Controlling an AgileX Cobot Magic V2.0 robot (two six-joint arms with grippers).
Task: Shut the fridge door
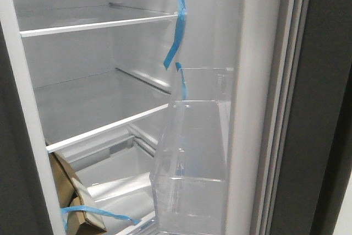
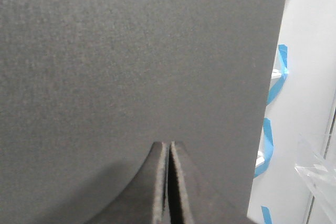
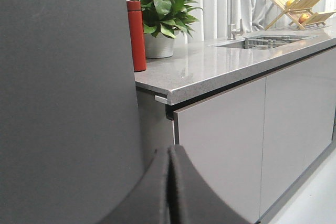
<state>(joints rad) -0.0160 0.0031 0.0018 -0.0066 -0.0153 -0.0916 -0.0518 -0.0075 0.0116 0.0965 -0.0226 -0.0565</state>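
Grey fridge door (image 1: 322,108) open | clear bin (image 1: 190,163) inside | worktop (image 3: 220,66) beside

Soft even light; front view hazy, countertop (image 3: 210,69) glare.

A matte dark grey panel (image 2: 136,66) fills most of the left wrist view, its surface finely grained and plain. The left tool (image 2: 169,187) sits low in the frame with its two dark fingers (image 2: 181,192) pressed together — only a thin seam shows between them, nothing held. The tool is close to the panel; whether it touches cannot be told. Past the panel's straight edge lies a white surface (image 2: 310,51) — strips of blue tape (image 2: 273,93) run down it beside that edge. The corner of a clear plastic bin (image 2: 317,166) shows near the frame's side.
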